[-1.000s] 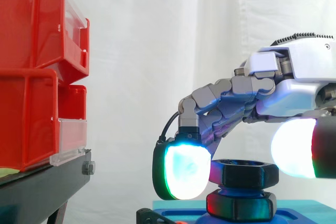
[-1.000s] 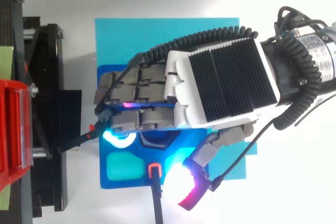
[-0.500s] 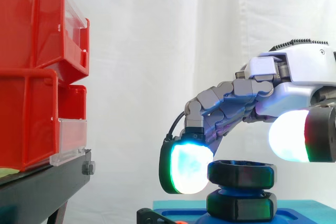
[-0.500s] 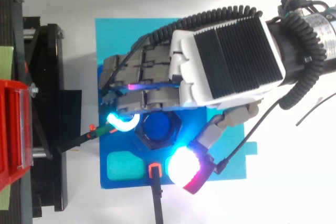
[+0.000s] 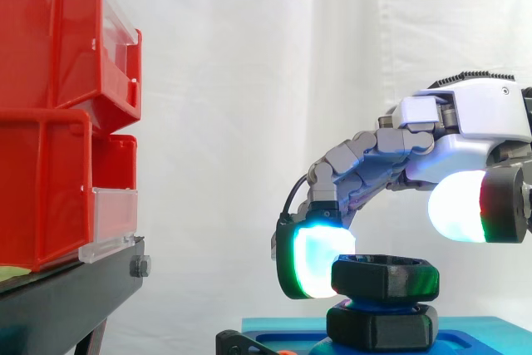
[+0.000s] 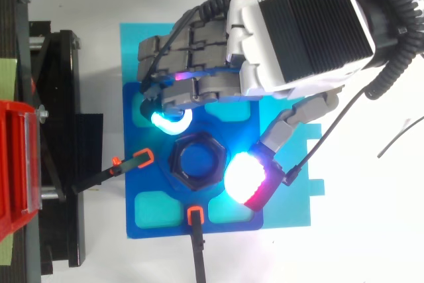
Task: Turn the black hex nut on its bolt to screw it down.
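White curtain (image 5: 249, 81) behind, blue fixture plate (image 6: 149, 180) below: the black hex nut (image 5: 385, 278) sits just above a second black hex piece (image 5: 382, 327), nearly meeting it. My robot hand (image 6: 298, 31) straddles the nut half-open, gripping nothing; I judge only final tightening turns remain.

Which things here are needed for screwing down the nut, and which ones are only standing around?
For the job:
hand
black nut
bolt
blue base plate

Only standing around:
red bins
black stand
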`<state>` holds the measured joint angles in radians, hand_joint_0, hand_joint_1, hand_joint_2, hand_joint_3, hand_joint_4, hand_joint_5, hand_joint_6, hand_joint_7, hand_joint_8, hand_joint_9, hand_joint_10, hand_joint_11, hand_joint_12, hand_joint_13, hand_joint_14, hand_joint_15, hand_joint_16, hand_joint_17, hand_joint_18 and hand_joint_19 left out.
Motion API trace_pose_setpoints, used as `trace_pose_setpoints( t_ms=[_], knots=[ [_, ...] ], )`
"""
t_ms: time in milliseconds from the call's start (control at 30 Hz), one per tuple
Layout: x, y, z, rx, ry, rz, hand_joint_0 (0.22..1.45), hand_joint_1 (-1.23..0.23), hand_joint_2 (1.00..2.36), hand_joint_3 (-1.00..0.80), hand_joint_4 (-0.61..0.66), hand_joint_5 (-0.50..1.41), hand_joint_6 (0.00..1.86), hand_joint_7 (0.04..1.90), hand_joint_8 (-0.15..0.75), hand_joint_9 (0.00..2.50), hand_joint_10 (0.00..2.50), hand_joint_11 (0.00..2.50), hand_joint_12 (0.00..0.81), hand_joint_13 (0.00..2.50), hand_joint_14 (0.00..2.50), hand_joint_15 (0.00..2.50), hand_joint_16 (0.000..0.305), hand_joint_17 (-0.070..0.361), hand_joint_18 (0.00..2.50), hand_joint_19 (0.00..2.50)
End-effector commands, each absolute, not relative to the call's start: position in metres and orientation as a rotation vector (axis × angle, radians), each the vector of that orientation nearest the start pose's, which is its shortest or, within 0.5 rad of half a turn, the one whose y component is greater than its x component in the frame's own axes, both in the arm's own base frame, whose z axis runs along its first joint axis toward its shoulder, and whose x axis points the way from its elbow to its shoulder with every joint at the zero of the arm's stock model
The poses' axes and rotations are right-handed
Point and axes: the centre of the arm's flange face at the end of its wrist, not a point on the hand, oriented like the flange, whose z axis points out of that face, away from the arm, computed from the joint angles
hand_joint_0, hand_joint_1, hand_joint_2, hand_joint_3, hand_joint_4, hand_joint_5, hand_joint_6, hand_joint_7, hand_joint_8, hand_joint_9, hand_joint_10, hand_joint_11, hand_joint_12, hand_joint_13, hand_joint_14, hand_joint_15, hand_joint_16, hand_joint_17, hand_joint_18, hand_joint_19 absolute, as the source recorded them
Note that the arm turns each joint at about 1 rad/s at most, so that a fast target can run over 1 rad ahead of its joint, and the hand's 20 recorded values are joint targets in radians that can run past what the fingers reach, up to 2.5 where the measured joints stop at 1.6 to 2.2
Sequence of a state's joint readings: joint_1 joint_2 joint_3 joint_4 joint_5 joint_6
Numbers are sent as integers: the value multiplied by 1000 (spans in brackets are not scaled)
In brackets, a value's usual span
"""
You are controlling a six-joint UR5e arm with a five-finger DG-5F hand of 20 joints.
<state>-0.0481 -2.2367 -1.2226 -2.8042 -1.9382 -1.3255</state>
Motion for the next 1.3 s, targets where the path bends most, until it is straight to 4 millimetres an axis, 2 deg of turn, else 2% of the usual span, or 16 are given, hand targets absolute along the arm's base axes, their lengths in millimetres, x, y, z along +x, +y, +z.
trace_pose_setpoints(
  t_ms=[0, 133, 467, 800, 1000, 1267],
  knots=[
    [725, -134, 277, -66, 1562, 440, 422, -332, 1000, -500, 446, -176, 566, 1054, 366, 500, 7, 329, 385, 561, 4, 136, 57, 127, 695, 349],
    [727, -129, 279, -74, 1546, 444, 423, -326, 1000, -500, 436, -172, 500, 1124, 363, 496, 7, 323, 385, 557, 4, 139, 57, 127, 688, 348],
    [736, -114, 285, -102, 1480, 444, 423, -320, 1000, -500, 303, -221, 502, 812, 343, 432, 7, 237, 387, 532, 5, 127, 57, 129, 666, 361],
    [741, -94, 286, -107, 1473, 449, 426, -302, 1000, -500, 244, -217, 502, 713, 319, 397, 3, 124, 384, 516, 3, 112, 58, 130, 646, 374],
    [741, -82, 283, -95, 1501, 454, 428, -294, 1000, -500, 287, -189, 502, 796, 321, 405, 3, 140, 385, 516, 4, 117, 57, 129, 640, 384],
    [741, -74, 282, -89, 1516, 454, 432, -288, 1000, -500, 372, -148, 502, 1028, 331, 435, 6, 192, 385, 513, 4, 128, 57, 128, 643, 389]
  ],
)
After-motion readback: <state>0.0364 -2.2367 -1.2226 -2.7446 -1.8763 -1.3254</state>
